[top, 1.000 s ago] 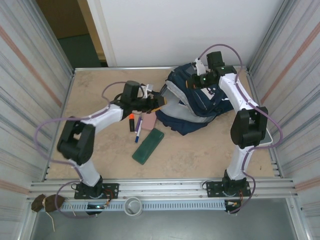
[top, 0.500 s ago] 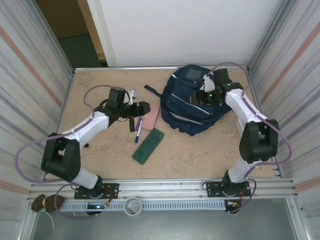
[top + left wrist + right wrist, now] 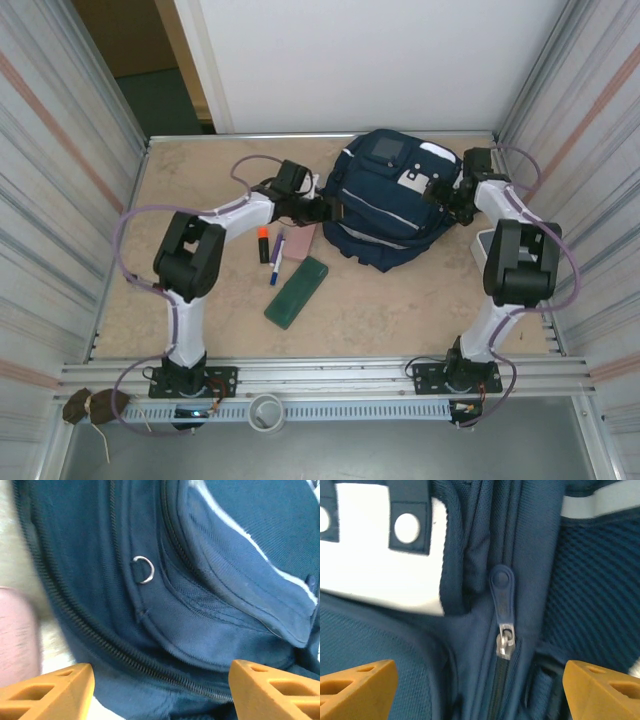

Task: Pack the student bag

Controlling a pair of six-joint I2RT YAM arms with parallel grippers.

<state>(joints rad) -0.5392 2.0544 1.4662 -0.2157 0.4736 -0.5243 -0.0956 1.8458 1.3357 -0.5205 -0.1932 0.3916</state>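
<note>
Both spread, empty, left fingers point(image 3: 50, 690), right fingers point(image 3: 355, 685), student bag point(image 3: 385, 205) between, right wrist sees zipper pull point(image 3: 502, 595)

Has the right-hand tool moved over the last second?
Yes. The right tool has shifted from above the student bag top to its right side, closer to the right wall.

Even overhead light, soft shadows on the desk point(image 3: 400, 310). Wrist views are blurred; the student bag point(image 3: 520, 555) has a blown-out white patch point(image 3: 370, 575).
</note>
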